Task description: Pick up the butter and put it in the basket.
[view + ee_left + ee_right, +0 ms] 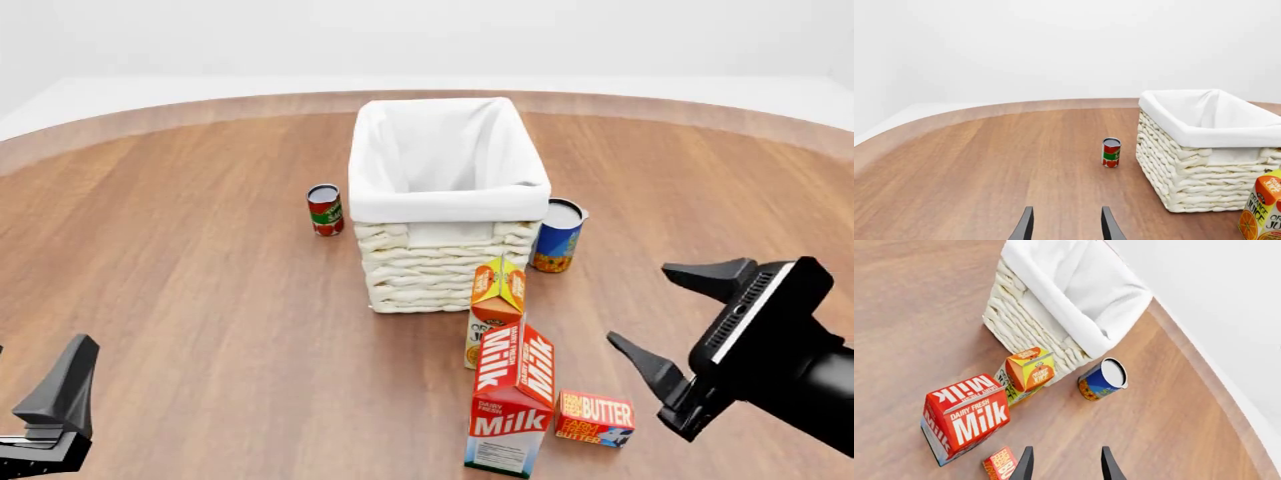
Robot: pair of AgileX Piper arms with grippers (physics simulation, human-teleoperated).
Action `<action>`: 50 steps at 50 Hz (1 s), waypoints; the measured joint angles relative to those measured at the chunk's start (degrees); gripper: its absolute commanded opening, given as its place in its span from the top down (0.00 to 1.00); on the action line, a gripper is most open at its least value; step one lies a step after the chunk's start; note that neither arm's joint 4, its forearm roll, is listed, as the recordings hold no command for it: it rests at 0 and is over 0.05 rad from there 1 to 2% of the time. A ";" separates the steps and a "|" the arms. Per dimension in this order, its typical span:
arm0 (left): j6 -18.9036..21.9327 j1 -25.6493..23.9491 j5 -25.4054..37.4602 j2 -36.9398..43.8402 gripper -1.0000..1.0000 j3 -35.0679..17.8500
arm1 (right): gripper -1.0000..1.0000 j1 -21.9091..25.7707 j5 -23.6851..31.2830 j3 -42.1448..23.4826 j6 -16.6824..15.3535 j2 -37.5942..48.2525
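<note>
The butter is a small flat red-orange box lying on the table just right of the milk carton. It also shows in the right wrist view. My right gripper is open and empty, hovering above and a little right of the butter, apart from it. Its fingers frame bare table in the right wrist view. The basket stands mid-table behind the cartons, with nothing showing inside it. My left gripper is open and empty at the near left, one finger showing.
An orange juice carton stands between the milk carton and the basket's near wall. A blue can stands at the basket's right near corner. A red can stands left of the basket. The table's curved edge runs behind.
</note>
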 measured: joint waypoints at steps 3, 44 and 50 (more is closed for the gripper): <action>0.00 0.00 0.00 0.00 0.00 0.00 | 0.00 0.48 1.52 -0.27 -3.29 1.44; 0.00 0.00 0.00 0.00 0.00 0.00 | 0.00 -6.89 3.21 6.12 -26.96 17.14; 0.00 0.00 0.00 0.00 0.00 0.00 | 0.00 -6.68 0.26 6.92 -26.68 20.55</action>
